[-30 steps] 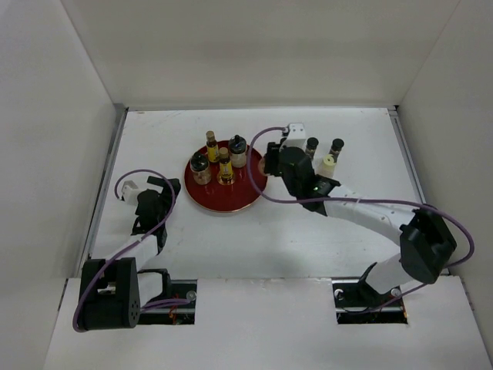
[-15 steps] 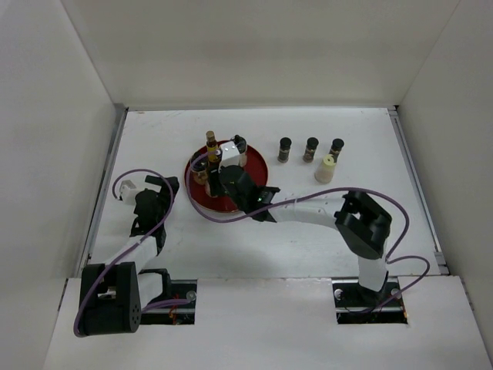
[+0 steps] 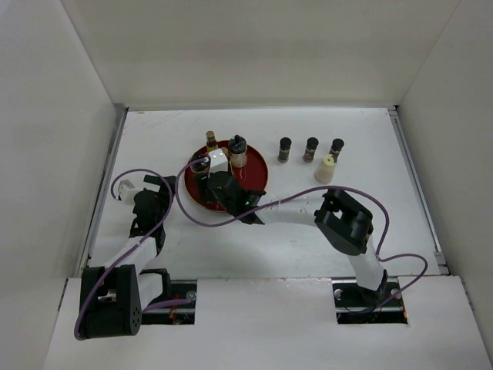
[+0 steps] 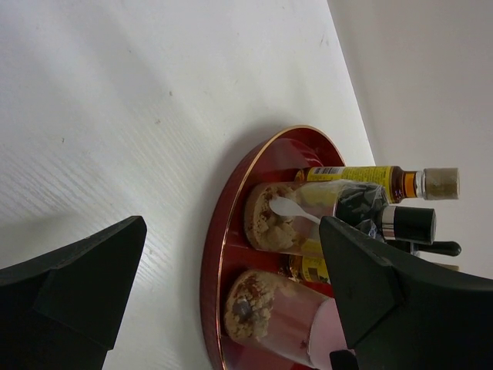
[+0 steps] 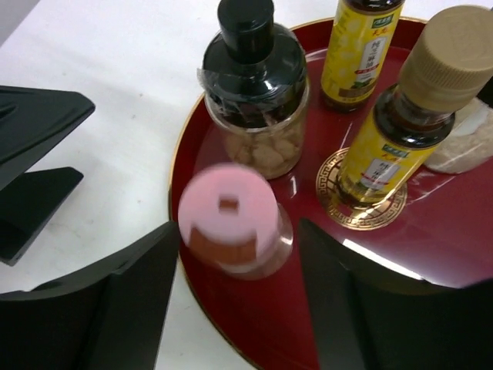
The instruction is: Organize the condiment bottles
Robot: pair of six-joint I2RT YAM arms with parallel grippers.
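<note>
So the right gripper (image 5: 239,231) is down over the near-left part of the tray (image 5: 269,327), one finger on each side of the pink-cap jar (image 5: 229,208). That jar stands just inside the tray's left rim and comes out blurry. The fingers sit really close to its sides, but honestly I can't tell if they're squeezing it or just flanking it. Right behind it is the black-cap jar (image 5: 250,77), full of pale chunks. The tan-cap bottle (image 5: 408,127) with the yellow label stands on the gold emblem (image 5: 347,204) at the tray's middle. Another yellow bottle (image 5: 362,46) is at the far rim, and the whitish jar (image 5: 462,139) is off to the right, cut off by the picture's edge. The tray itself sits toward the far edge of the worktop (image 3: 231,247), a bit left of center. To its right, off the tray, three dark bottles (image 3: 311,149) stand in a row along the far edge. The pale-cap bottle (image 3: 326,168) sits just nearer than that row, toward its right end. The left gripper (image 4: 233,222) hangs left of the tray with its fingers spread wide and nothing in them.
</note>
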